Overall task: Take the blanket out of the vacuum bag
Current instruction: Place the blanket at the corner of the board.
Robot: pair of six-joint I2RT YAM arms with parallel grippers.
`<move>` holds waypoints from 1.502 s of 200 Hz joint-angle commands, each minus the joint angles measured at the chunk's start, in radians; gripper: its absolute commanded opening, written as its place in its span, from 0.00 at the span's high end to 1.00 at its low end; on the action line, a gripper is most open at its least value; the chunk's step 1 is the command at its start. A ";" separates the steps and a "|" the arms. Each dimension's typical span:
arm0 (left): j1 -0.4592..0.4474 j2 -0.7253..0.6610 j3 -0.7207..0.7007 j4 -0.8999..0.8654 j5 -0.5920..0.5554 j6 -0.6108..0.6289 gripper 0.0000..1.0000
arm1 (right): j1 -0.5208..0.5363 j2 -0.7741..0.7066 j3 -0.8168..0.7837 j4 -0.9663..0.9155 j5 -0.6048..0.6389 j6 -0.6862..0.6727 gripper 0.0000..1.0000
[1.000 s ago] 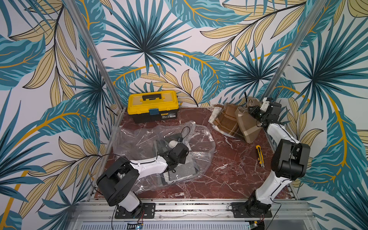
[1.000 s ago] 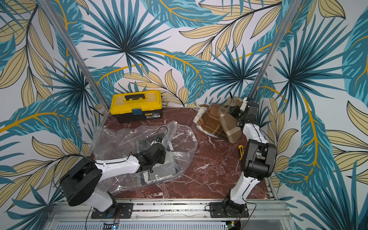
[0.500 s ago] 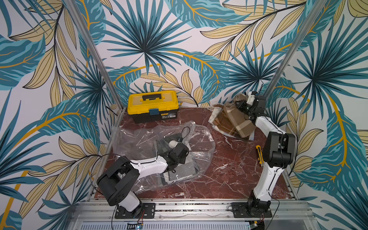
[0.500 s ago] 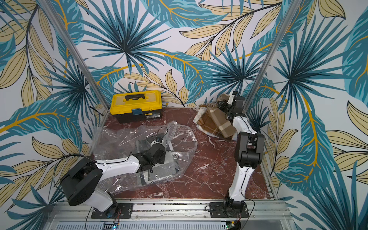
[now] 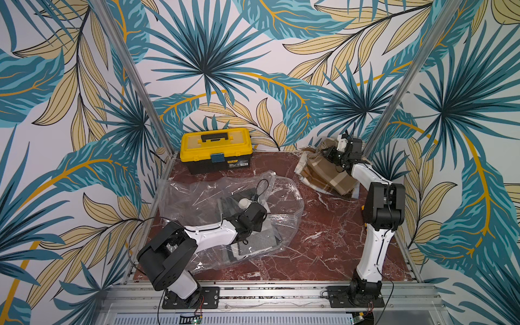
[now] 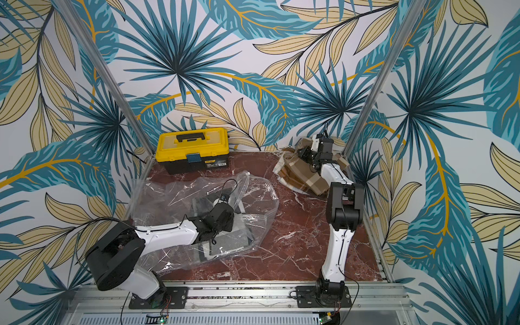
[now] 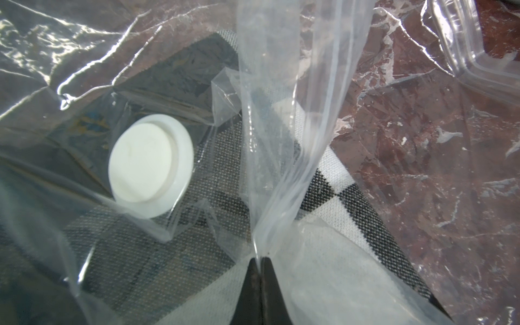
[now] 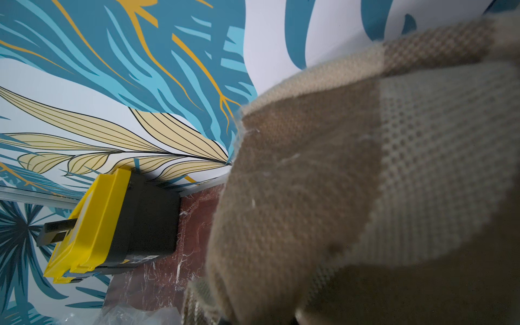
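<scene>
Right arm, against a second ago: its elbow has shifted a little inward from the table's right edge, and the wrist has swung left and down, away from the far right corner.
Left arm, same span: unmoved, lying low across the bag.
Right gripper (image 5: 331,156): jaws pressed together on the upper edge of the brown plaid blanket (image 5: 326,180). The fingers themselves are hidden, since in the right wrist view the cloth (image 8: 337,183) hangs right over the lens.
Brown plaid blanket, place: wholly outside the bag, heaped in the far right corner of the marble table (image 5: 323,239). It lies directly under and around the right gripper in both top views, well apart from the left gripper.
Left gripper (image 7: 260,263): jaws closed, pinching a thin upright fold of clear plastic.
Vacuum bag (image 5: 197,194): crumpled over the table's left half, near side, with the left arm lying on it. The pinched fold rises straight from the fingertips.
Valve (image 7: 150,166): round and white, on the bag's upper layer just beside the pinched fold.
Grey checked cloth (image 5: 253,242): folded inside the bag, beneath the left gripper and showing through the plastic.
Yellow toolbox (image 5: 215,149): lid shut, against the back wall beyond the bag.
</scene>
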 commanded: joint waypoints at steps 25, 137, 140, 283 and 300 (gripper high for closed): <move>-0.004 -0.011 0.002 -0.008 0.008 0.005 1.00 | 0.006 -0.050 -0.031 -0.076 0.029 -0.088 0.52; -0.008 0.020 0.015 0.044 0.073 0.023 1.00 | -0.007 -0.511 -0.580 -0.157 0.337 0.041 0.19; -0.008 0.021 0.017 0.042 0.074 0.026 1.00 | -0.010 -0.509 -0.585 -0.159 0.338 0.045 0.20; -0.009 0.017 0.021 0.027 0.070 0.024 1.00 | -0.094 -0.398 -0.628 -0.192 0.368 0.036 0.27; -0.009 0.017 0.021 0.025 0.069 0.024 1.00 | -0.097 -0.383 -0.630 -0.166 0.345 0.038 0.43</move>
